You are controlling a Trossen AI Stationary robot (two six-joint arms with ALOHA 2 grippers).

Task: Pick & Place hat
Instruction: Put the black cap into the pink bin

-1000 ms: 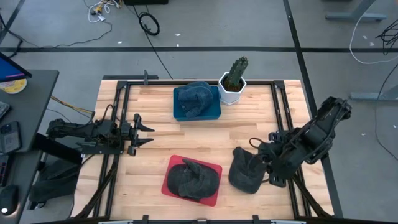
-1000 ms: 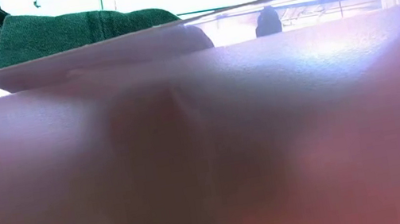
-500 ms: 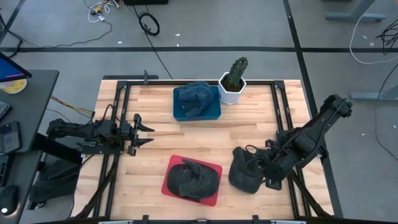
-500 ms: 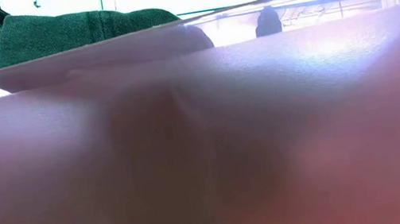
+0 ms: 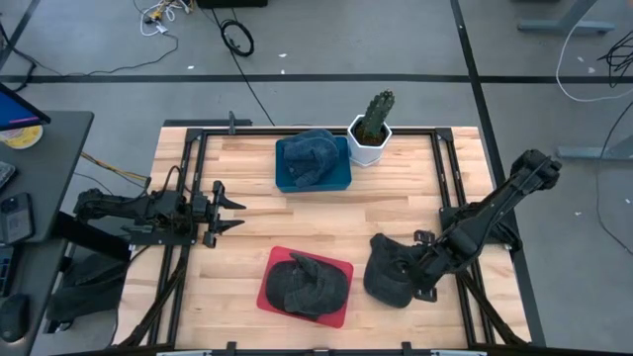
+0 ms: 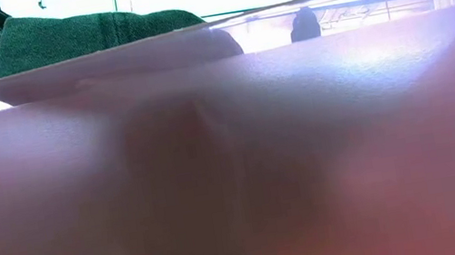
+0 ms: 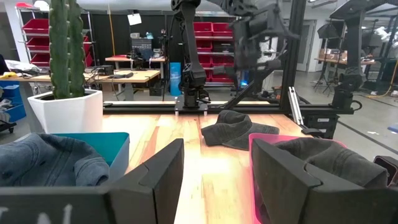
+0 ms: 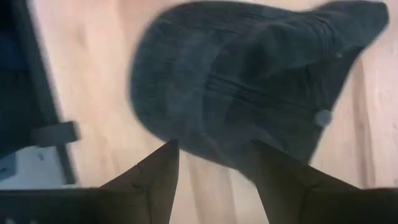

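Observation:
A loose dark grey hat [image 5: 389, 273] lies flat on the wooden table near its right near corner; it fills the right wrist view [image 8: 249, 81]. My right gripper [image 5: 419, 271] [image 8: 214, 171] is open and low at the hat's right edge, one finger over bare wood and one over the hat's rim. A second dark hat [image 5: 305, 284] lies in a red tray [image 5: 339, 314]. A third hat [image 5: 309, 158] lies in a blue tray [image 5: 341, 181]. My left gripper [image 5: 229, 208] [image 7: 217, 168] waits open at the table's left side. My right gripper comes at the loose hat's right edge [image 8: 205, 146] slanting down from the table's right, with its fingers spread. One finger [image 8: 283, 180] overlaps the hat's rim, but I cannot tell whether it touches the cloth.
A potted cactus in a white pot [image 5: 372, 129] stands at the far edge beside the blue tray. The red tray's wall [image 6: 230, 145] fills the low view. Black frame rails [image 5: 188, 247] run along the table's left and right sides. Bare wood lies between the trays.
My right gripper has moved down and toward the table's near edge, closing in on the loose hat's right edge while the arm stretched out lower. The hat has stayed where it was.

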